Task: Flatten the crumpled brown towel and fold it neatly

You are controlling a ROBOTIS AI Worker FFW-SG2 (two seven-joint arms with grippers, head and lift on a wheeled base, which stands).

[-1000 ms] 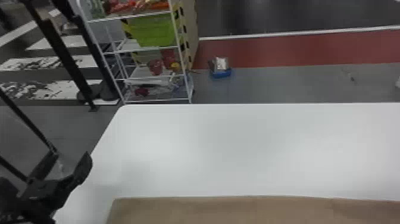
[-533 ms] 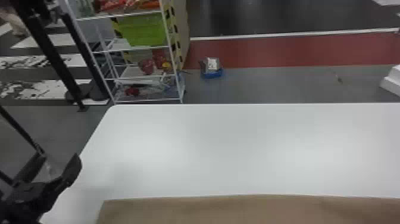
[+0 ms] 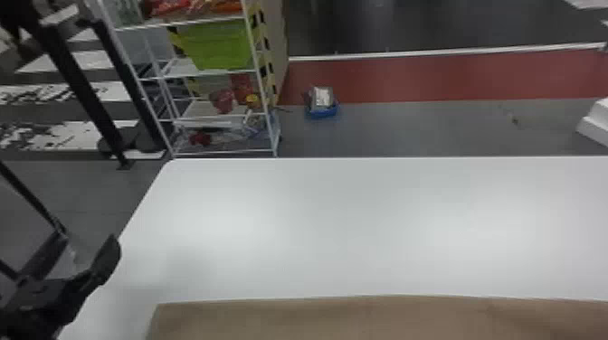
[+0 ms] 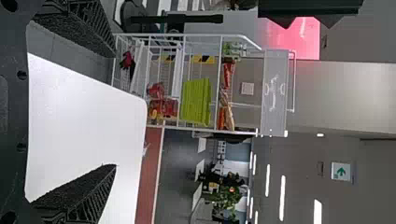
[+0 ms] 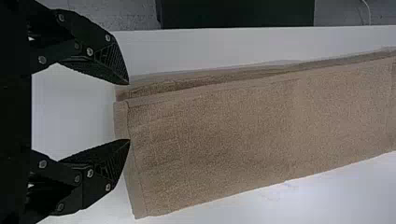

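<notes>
In the head view, the left gripper (image 3: 86,245) is seen at the lower left, beside the white table (image 3: 316,226), with its two fingers spread apart; in the left wrist view nothing is held between them. To its right, the brown towel (image 3: 362,321) is seen flat on the tabletop, cut off by the bottom edge of the head view. The towel is placed well apart from that pincer.

By the right gripper (image 5: 129,112) the towel's short end is met: the two fingers are held apart near it, and the rest is stretched away from them. Whether the cloth is touched by the tips cannot be told.

Two pincers are counted, with two fingers each, and one towel, one table, one wire rack (image 3: 181,23), one green bin (image 3: 217,47).

From the left wrist, one green arrow sign (image 4: 341,171) and a leafy plant (image 4: 226,196) are added. In the head view, a blue tray (image 3: 322,111) is seen on the floor behind the table. In the right wrist view, the towel's folded layers are exposed, slightly offset along one long side.
</notes>
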